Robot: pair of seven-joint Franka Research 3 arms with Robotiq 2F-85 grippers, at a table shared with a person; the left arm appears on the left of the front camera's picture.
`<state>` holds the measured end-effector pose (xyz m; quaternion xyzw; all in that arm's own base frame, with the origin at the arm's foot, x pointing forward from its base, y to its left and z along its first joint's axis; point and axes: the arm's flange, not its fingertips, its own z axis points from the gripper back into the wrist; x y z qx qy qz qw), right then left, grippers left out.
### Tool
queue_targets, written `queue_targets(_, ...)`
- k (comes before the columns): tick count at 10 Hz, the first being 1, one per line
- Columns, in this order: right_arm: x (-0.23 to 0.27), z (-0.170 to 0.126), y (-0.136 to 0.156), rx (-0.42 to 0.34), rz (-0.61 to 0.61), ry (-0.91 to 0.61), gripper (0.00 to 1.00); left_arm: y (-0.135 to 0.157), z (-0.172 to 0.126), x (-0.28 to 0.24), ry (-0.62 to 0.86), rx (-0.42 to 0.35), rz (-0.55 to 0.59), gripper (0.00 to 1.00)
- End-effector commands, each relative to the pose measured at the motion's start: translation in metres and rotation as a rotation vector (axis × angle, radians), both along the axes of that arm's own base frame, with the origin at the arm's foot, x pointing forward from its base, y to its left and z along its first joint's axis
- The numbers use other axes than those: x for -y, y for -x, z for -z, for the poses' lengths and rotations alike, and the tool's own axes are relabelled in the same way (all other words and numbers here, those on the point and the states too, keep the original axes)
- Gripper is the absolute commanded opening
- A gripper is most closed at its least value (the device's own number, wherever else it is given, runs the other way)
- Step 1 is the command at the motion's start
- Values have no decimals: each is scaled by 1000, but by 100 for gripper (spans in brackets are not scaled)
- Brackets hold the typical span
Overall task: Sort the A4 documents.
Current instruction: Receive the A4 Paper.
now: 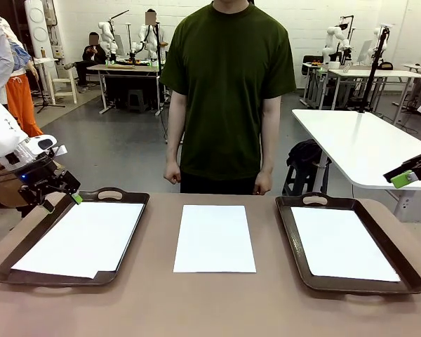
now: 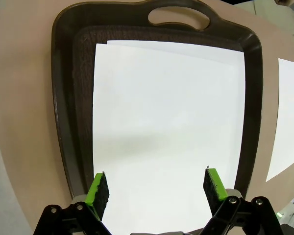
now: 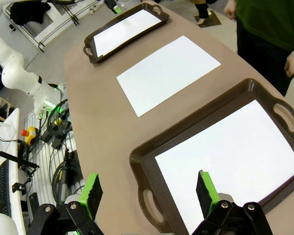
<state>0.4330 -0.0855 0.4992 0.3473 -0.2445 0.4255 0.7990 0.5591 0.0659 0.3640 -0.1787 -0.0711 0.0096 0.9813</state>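
Three lots of white A4 documents show. One sheet (image 1: 215, 237) lies bare on the brown table between two dark brown trays. The left tray (image 1: 119, 198) holds sheets (image 1: 84, 237), (image 2: 166, 127); one corner pokes over its near rim. The right tray (image 1: 295, 232) holds a sheet (image 1: 342, 242), (image 3: 235, 161). My left gripper (image 1: 62, 200), (image 2: 157, 188) hovers open above the left tray's far left corner, nothing between its fingers. My right gripper (image 1: 410, 175), (image 3: 149, 193) hangs open off the table's right side, above the right tray's corner, holding nothing.
A person in a dark green shirt (image 1: 228, 91) stands at the far edge, hands (image 1: 172, 175) down at the sides. The middle sheet (image 3: 169, 73) has bare tabletop (image 1: 196, 309) around it. Another white table (image 1: 365, 144) stands behind on the right.
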Motion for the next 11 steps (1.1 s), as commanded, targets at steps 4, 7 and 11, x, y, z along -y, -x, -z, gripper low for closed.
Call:
queue_targets(4,-1,0,1,3,-7,-2,100,0,0,-1,-16,2,4,100)
queue_targets(7,-1,0,1,3,-7,-2,100,-4,-13,18,-19,115,101,100)
queue_targets(11,-1,0,1,3,-7,-2,100,30,-124,35,165,575,427,100)
